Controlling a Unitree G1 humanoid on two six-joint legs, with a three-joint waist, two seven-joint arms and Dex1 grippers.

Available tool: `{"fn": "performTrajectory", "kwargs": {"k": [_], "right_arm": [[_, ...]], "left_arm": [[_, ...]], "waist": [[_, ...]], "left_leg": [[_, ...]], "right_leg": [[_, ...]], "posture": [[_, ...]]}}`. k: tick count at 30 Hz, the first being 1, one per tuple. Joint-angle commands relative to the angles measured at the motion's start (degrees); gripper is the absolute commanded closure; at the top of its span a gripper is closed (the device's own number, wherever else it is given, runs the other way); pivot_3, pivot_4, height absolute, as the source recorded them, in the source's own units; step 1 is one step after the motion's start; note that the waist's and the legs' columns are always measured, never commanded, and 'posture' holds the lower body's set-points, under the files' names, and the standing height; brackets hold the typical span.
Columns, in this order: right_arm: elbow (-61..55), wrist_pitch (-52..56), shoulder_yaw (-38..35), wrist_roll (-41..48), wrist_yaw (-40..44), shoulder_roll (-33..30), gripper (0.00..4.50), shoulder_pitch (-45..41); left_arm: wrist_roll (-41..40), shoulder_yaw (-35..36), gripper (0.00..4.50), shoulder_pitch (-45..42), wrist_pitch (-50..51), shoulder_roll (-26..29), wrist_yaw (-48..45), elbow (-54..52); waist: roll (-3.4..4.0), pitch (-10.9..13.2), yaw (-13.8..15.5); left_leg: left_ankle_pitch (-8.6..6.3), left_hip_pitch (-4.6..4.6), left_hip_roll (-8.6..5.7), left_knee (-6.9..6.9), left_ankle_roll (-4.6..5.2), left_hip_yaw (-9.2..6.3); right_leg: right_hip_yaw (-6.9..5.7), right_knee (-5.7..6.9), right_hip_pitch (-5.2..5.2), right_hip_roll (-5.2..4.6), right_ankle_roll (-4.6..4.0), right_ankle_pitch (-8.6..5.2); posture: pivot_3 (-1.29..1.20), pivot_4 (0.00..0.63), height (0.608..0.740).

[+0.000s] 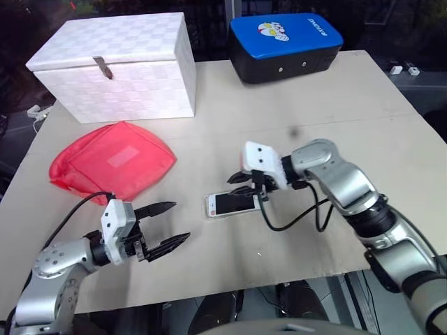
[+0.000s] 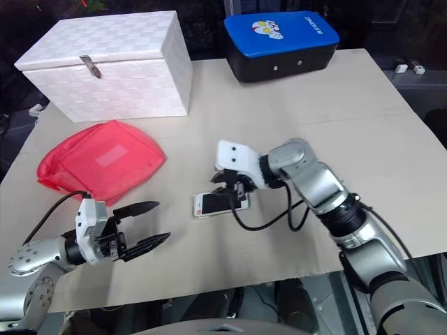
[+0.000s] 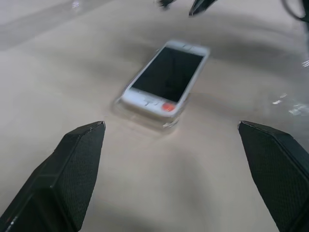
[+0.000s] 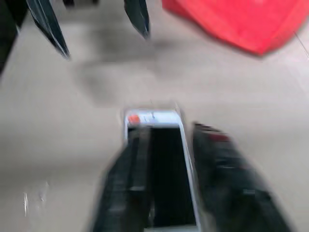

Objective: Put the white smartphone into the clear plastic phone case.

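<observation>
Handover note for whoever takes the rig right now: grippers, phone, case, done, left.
Left gripper: open, holding nothing, near the front of the table, pointing toward the phone.
Right gripper: fingers close together over the far end of the white smartphone; grip not clear from the frames.
Phone lies screen up mid-table. In the left wrist view a clear rim shows around its near end, apparently the clear plastic phone case under it.
Done: phone looks laid on or in the case.
Left: check every corner is seated, press down if not, withdraw.

Even bright light, blurred wrist views
</observation>
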Motion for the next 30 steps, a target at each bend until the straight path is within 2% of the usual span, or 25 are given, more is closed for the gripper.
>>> {"fn": "performTrajectory", "kwargs": {"k": [1,3,7,8,9,13,17,22,26,28,30], "right_arm": [[5.57,-5.00,2.79,-1.44,-2.20,2.69,4.50,0.97],[8.71,-7.24,3.82,-2.11,-2.97,3.77,4.50,1.59],[13.76,-10.49,6.43,-5.02,-3.88,4.21,4.50,1.96],[15.31,-10.86,7.59,-6.34,-3.99,4.00,4.50,1.77],[16.87,-11.38,9.03,-7.78,-3.77,3.56,4.50,1.81],[21.10,-12.32,11.44,-10.06,-2.72,3.02,4.50,2.14],[21.31,-13.30,8.10,-9.16,-4.30,3.19,4.50,2.17],[6.75,-6.12,-3.41,0.22,-5.22,2.63,4.50,4.26],[-4.95,1.17,-8.21,2.65,-6.98,-2.25,4.50,6.47],[-9.58,3.91,-9.22,1.07,-8.96,-6.68,4.50,8.68],[-11.95,5.16,-8.78,-1.76,-11.38,-11.06,4.50,10.78]], "left_arm": [[0.24,-0.39,0.53,-1.43,1.61,0.56,1.11,0.82],[-0.16,-0.67,1.12,-1.86,2.13,0.80,0.68,0.97],[0.44,-1.10,3.09,-2.24,1.87,0.38,1.32,0.40],[0.66,-1.31,3.40,-2.61,1.78,0.34,1.52,0.48],[1.05,-1.67,3.93,-2.91,1.74,0.43,1.65,0.42],[2.37,-3.65,3.93,-5.16,3.39,0.74,2.69,0.40],[6.35,-6.85,3.93,-7.14,6.58,1.68,6.28,0.24],[8.46,-10.18,3.93,-9.62,9.20,2.07,6.97,1.27],[9.81,-12.34,3.93,-12.55,9.44,1.79,6.56,3.04],[10.45,-13.83,4.45,-14.80,10.03,1.68,6.17,4.61],[11.05,-15.13,4.48,-16.25,10.18,2.18,5.10,5.77]], "waist": [[0.00,0.00,0.20],[0.00,0.00,0.30],[0.00,0.00,0.22],[0.00,-0.01,0.15],[0.00,-0.01,0.11],[0.12,-0.13,0.15],[0.10,-0.21,0.29],[0.13,-0.16,0.49],[0.12,-0.13,0.36],[0.11,-0.14,0.37],[0.11,-0.14,0.42]], "left_leg": [[0.00,-0.03,0.00,0.00,0.00,-0.01],[0.00,-0.06,-0.02,0.02,0.00,0.00],[0.00,-0.06,-0.05,0.05,0.00,0.03],[0.01,-0.04,-0.04,0.04,0.00,0.03],[0.01,-0.01,-0.02,0.03,-0.01,0.02],[0.04,0.16,-0.02,0.02,-0.07,0.04],[0.04,0.79,-0.02,-0.31,-0.06,0.17],[0.08,0.81,-0.02,-0.52,-0.11,0.19],[0.07,0.43,-0.03,-0.51,-0.10,0.19],[0.07,0.39,-0.01,-0.52,-0.10,0.15],[0.07,0.35,0.00,-0.53,-0.10,0.12]], "right_leg": [[-0.01,0.00,-0.02,0.00,0.00,0.00],[-0.05,-0.03,-0.02,-0.02,0.00,0.00],[-0.12,-0.04,-0.02,-0.03,0.01,0.01],[-0.13,-0.02,-0.02,-0.02,0.01,0.01],[-0.12,0.00,-0.02,0.00,0.00,0.00],[-0.11,0.07,0.11,0.01,-0.01,0.01],[-0.04,0.05,0.57,0.00,-0.01,0.01],[0.01,0.05,0.49,0.00,-0.02,0.01],[0.01,-0.01,0.14,-0.02,-0.02,0.02],[-0.02,-0.04,0.13,-0.03,-0.02,0.01],[-0.04,-0.10,0.13,-0.07,-0.03,0.00]], "posture": [[0.00,0.150,0.740],[0.00,0.150,0.740],[0.00,0.150,0.740],[0.00,0.150,0.740],[0.00,0.150,0.740],[0.00,0.150,0.740],[0.00,0.150,0.740],[0.00,0.150,0.740],[0.00,0.150,0.740],[0.00,0.150,0.740],[0.00,0.150,0.740]]}}
